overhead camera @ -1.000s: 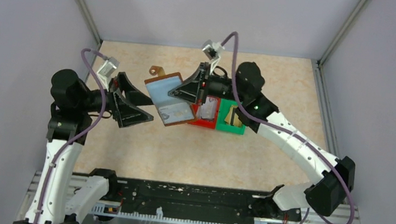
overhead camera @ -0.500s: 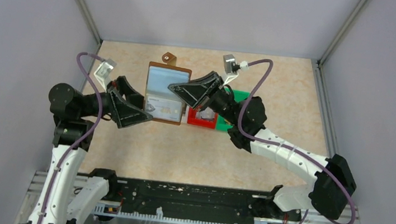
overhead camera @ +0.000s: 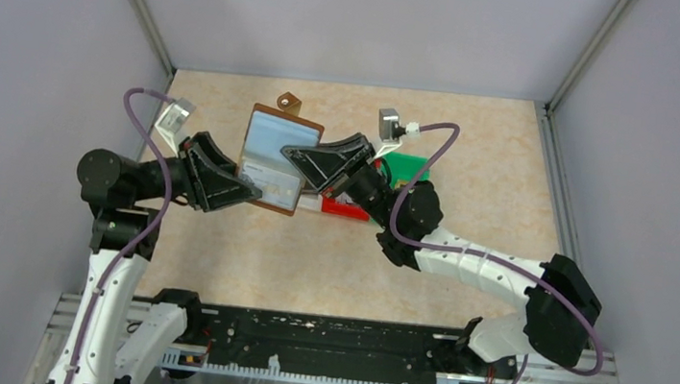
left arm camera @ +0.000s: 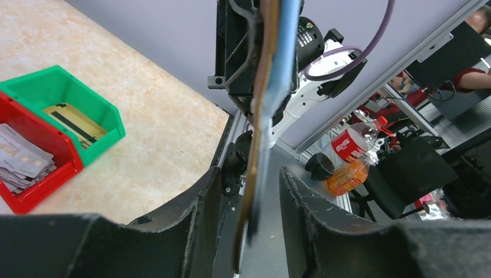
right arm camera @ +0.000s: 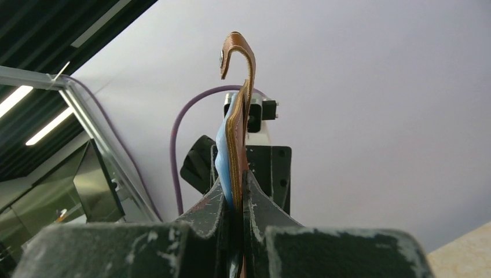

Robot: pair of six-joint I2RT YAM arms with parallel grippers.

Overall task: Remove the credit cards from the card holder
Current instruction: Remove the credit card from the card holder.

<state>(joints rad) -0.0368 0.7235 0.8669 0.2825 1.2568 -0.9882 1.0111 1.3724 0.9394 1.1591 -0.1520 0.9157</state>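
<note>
Leftmost, the left gripper [overhead camera: 242, 182] has its black fingers [left arm camera: 202, 202] spread either side of the lower edge of the brown leather-look folding card holder [overhead camera: 274, 146], a gap showing on each side. Held off the beige table [overhead camera: 309, 256], the holder shows pale bluish plastic sleeves [overhead camera: 277, 137] and is pinched tight by the right gripper [right arm camera: 236, 188]. Further right, the red plastic bin [left arm camera: 52, 174] holds a stack of silvery-white credit cards [left arm camera: 20, 162], and the green plastic bin [left arm camera: 104, 124] touching it holds one gold card [left arm camera: 72, 120]
</note>
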